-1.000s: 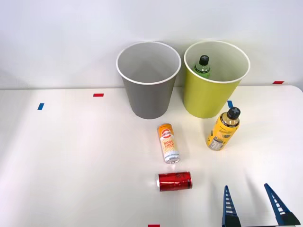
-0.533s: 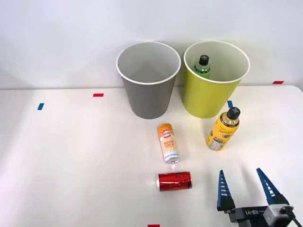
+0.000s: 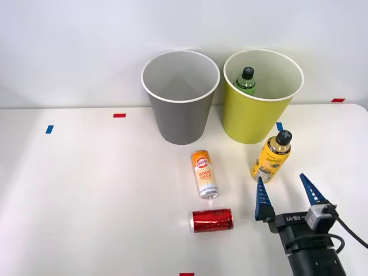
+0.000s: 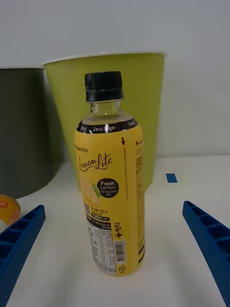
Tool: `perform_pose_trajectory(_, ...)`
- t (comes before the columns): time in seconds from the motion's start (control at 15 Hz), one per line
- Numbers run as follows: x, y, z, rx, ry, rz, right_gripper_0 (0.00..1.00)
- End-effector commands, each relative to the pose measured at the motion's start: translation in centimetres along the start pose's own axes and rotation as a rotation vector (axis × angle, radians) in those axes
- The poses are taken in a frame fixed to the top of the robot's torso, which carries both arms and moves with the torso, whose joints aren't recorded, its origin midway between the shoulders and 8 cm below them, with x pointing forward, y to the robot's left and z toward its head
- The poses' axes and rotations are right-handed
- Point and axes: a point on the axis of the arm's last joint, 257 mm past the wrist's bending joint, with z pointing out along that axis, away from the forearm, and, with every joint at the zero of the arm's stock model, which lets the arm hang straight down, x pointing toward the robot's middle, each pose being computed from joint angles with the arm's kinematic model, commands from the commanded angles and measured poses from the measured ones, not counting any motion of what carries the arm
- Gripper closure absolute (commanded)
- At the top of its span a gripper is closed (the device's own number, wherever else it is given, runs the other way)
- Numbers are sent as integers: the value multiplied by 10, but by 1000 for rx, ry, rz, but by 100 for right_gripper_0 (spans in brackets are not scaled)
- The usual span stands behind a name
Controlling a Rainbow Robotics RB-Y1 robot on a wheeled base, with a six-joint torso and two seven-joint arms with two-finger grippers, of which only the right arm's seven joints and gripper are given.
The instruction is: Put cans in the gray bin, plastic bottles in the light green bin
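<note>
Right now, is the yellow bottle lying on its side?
No. The yellow bottle stands upright on the table, cap up, just beyond the open right gripper's fingers.

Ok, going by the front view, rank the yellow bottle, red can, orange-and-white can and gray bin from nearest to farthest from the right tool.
1. Yellow bottle, standing just beyond the open right tool.
2. Red can, lying to the tool's left.
3. Orange-and-white can, lying farther left, toward the bins.
4. Gray bin, at the table's back.

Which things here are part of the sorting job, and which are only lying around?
Job: orange-and-white can, red can, yellow bottle, green bottle, gray bin, light green bin, right gripper.

Lying around: tape marks on the table.
</note>
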Motion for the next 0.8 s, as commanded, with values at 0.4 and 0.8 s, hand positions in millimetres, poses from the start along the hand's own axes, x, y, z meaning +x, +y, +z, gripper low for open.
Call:
perform_pose_trajectory(0.4,-7,14,46,-19,16,16,0)
perform_pose_trajectory(0.8,-8,14,77,-11,48,-2,0)
